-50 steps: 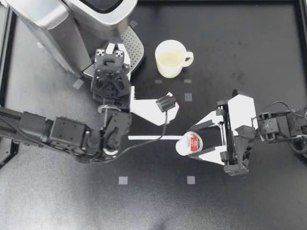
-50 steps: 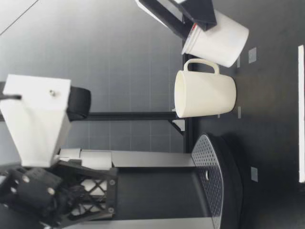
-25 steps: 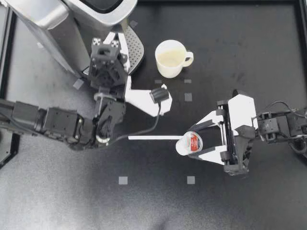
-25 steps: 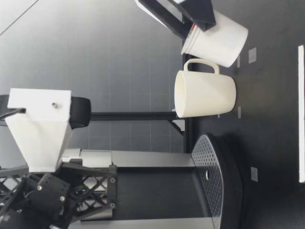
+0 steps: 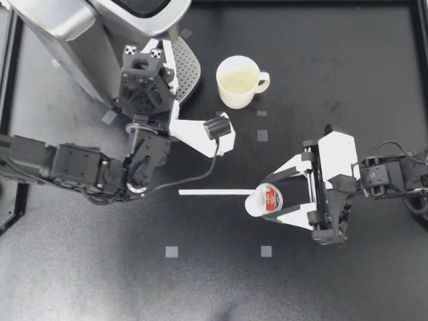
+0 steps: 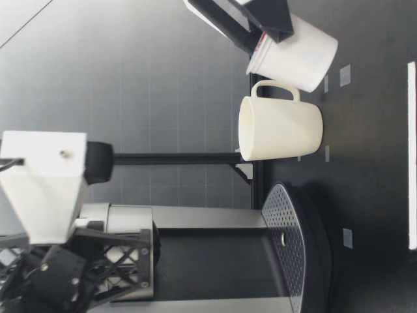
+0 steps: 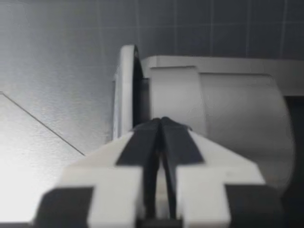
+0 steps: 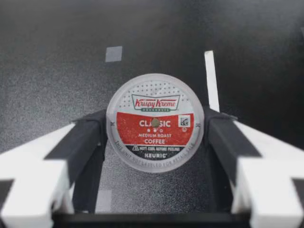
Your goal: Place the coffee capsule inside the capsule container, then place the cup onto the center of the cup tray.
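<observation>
Coffee capsule (image 5: 266, 200) was found clamped in the right pincer (image 5: 267, 198), with one finger pressed on each side of it, as was seen clearly in the right wrist view, where the printed foil lid (image 8: 155, 121) was turned toward the camera. In the low view the capsule (image 6: 296, 55) was seen tilted under a dark finger; whether it touched the surface (image 5: 348, 60) could not be told. A thin white strip (image 5: 214, 192) was laid on the surface and ended just beside the capsule. The cup (image 5: 237, 81) was stood upright on the surface, beside the perforated cup tray (image 5: 189, 67) and not on it, with its handle turned toward the right side. It was placed well apart from the capsule. The left pincer (image 5: 148, 52) was raised close to the coffee machine (image 5: 73, 33), over the edge of the tray. In the left wrist view its fingers (image 7: 142, 142) were pressed together with nothing between them, and the rounded grey body of the machine (image 7: 223, 109) was seen just ahead of their tips. Several small grey tape squares (image 5: 172, 251) were stuck on the surface.
</observation>
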Controlling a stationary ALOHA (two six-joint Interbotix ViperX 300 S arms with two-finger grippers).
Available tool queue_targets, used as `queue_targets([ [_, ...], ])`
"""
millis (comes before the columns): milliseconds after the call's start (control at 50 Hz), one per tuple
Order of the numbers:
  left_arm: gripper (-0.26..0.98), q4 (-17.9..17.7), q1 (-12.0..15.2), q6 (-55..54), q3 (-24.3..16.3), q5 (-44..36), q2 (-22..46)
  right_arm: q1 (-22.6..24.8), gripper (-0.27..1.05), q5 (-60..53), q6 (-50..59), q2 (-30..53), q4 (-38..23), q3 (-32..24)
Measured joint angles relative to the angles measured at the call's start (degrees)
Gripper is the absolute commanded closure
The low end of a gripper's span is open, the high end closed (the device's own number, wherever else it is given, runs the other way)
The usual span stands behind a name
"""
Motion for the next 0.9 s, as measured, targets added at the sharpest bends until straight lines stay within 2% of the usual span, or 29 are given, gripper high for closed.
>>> queue_targets([
  [240,0.61,4.7,1.1,-1.7,0.1,1.7,-4.0,0.0,0.22,0.0,0.1,-0.4,0.0,-0.2],
  [460,0.61,5.5,2.5,-12.4,0.9,-0.1,-8.5,0.0,0.22,-0.3,0.1,-3.2,0.0,-1.5],
  [720,0.61,5.9,4.2,-26.5,5.5,-8.1,-16.9,0.0,0.22,-2.9,-0.1,-6.0,0.0,-1.8],
  [900,0.61,6.2,7.3,-33.5,9.1,-12.3,-22.1,-0.8,0.22,-6.4,-0.3,-6.0,0.0,-2.2],
])
